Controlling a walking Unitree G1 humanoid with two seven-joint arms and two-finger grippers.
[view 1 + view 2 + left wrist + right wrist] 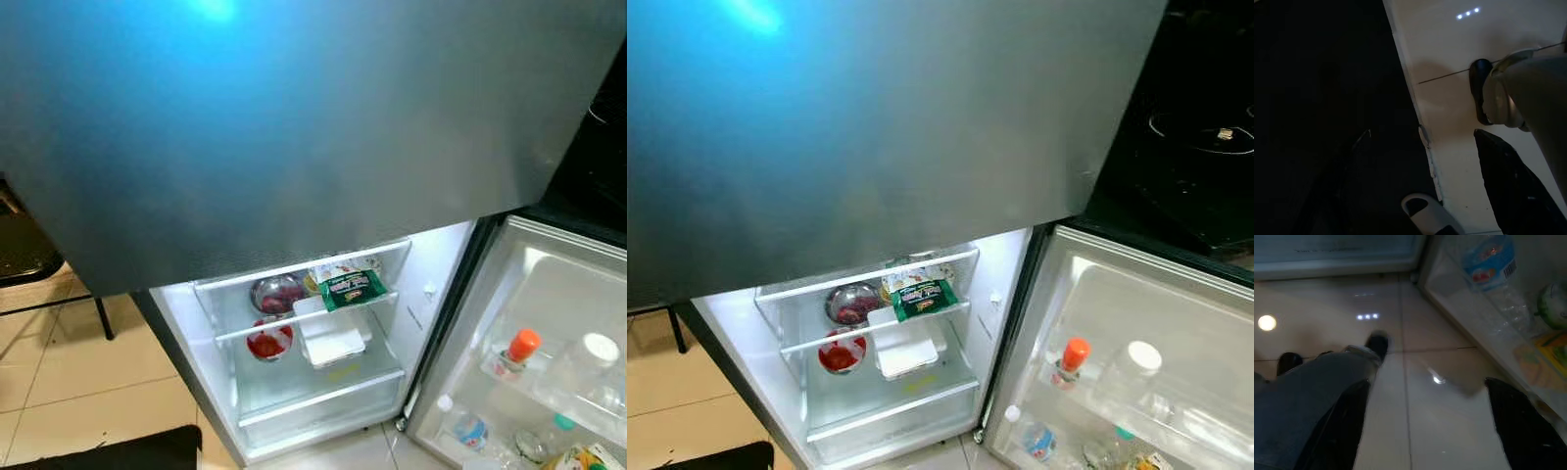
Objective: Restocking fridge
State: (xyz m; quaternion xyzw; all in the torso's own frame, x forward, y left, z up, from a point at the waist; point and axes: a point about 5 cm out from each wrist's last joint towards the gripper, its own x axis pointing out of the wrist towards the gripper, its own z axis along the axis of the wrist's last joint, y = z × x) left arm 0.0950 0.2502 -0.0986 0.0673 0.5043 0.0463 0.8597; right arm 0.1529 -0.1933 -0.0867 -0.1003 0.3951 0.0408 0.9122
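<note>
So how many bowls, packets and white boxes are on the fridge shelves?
Bowls: 2, a metal bowl and a bowl of red food
Green packets: 1
White boxes: 1
Total: 4

fridge door point(294, 127): matt brushed metal | shelves point(304, 318): clear plastic | floor tiles point(1425, 406): glossy
</note>
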